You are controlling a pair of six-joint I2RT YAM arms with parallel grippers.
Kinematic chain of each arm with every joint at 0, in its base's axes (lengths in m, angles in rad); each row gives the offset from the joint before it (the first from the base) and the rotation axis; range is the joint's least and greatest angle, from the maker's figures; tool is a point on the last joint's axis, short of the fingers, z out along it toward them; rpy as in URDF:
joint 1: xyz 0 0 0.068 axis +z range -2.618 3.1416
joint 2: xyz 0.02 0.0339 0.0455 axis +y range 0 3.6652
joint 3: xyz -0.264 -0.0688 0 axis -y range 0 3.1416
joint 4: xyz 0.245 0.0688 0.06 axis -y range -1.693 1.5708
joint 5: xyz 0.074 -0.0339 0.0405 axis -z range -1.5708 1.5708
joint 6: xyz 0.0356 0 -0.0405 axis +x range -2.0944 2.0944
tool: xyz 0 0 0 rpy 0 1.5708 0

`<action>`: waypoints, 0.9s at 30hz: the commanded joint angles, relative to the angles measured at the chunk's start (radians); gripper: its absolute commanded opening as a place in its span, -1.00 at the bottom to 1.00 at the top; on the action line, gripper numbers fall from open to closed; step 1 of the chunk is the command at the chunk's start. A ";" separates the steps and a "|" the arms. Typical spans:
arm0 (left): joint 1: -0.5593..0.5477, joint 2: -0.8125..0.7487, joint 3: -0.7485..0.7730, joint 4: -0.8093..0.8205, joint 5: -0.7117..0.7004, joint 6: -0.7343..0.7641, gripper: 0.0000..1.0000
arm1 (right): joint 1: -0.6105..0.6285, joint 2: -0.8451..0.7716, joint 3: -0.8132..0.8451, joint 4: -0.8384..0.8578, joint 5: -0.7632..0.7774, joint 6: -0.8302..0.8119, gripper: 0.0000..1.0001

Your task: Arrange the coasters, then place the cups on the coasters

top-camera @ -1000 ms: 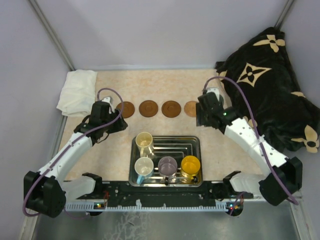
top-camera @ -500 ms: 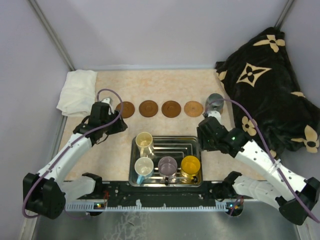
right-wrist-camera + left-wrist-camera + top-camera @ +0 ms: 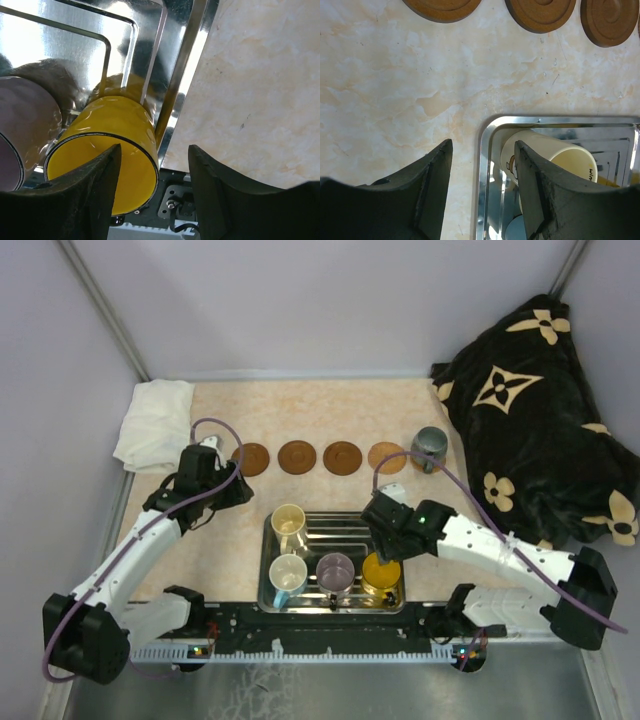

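Observation:
Several brown coasters [image 3: 297,457] lie in a row across the table, three of them along the top of the left wrist view [image 3: 542,12]. A grey-green cup [image 3: 431,447] stands at the row's right end; what it rests on is hidden. The steel tray [image 3: 390,525] holds the cream cup [image 3: 288,521], white cup with blue handle [image 3: 287,574], mauve cup [image 3: 335,570] and yellow cup [image 3: 381,570]. My left gripper [image 3: 483,144] is open over the table just off the tray's back left corner, beside the cream cup [image 3: 555,155]. My right gripper [image 3: 155,148] is open, straddling the yellow cup's [image 3: 115,120] right wall.
A white cloth [image 3: 155,423] lies at the far left. A black patterned fabric [image 3: 530,410] is heaped along the right side. Grey walls enclose the table. The tray's right rim [image 3: 187,55] runs close to my right gripper, and the mauve cup [image 3: 25,120] stands left of the yellow one.
My right gripper has drawn back from the right end of the coaster row, leaving the grey-green cup standing there, and swung over the yellow cup. The left arm has hardly moved.

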 commanded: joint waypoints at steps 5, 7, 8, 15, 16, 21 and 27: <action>-0.005 -0.021 -0.006 -0.012 -0.017 -0.014 0.19 | 0.006 0.065 0.022 0.055 0.006 0.008 0.11; -0.004 -0.019 -0.008 -0.010 -0.017 -0.016 0.19 | 0.006 0.081 0.016 0.074 -0.001 0.002 0.07; -0.004 -0.019 -0.010 -0.009 -0.018 -0.016 0.19 | 0.007 0.088 0.014 0.084 -0.004 0.001 0.02; -0.005 -0.014 -0.015 -0.006 -0.019 -0.016 0.20 | 0.006 0.119 0.001 0.133 -0.020 0.000 -0.34; -0.005 -0.013 -0.015 -0.005 -0.019 -0.016 0.20 | 0.006 0.123 -0.003 0.138 -0.023 0.000 -0.38; -0.005 -0.010 -0.019 -0.002 -0.016 -0.022 0.20 | 0.006 0.131 -0.017 0.147 -0.027 0.014 -0.73; -0.005 -0.008 -0.018 0.003 -0.013 -0.022 0.20 | 0.006 0.131 -0.010 0.130 0.031 0.037 -1.00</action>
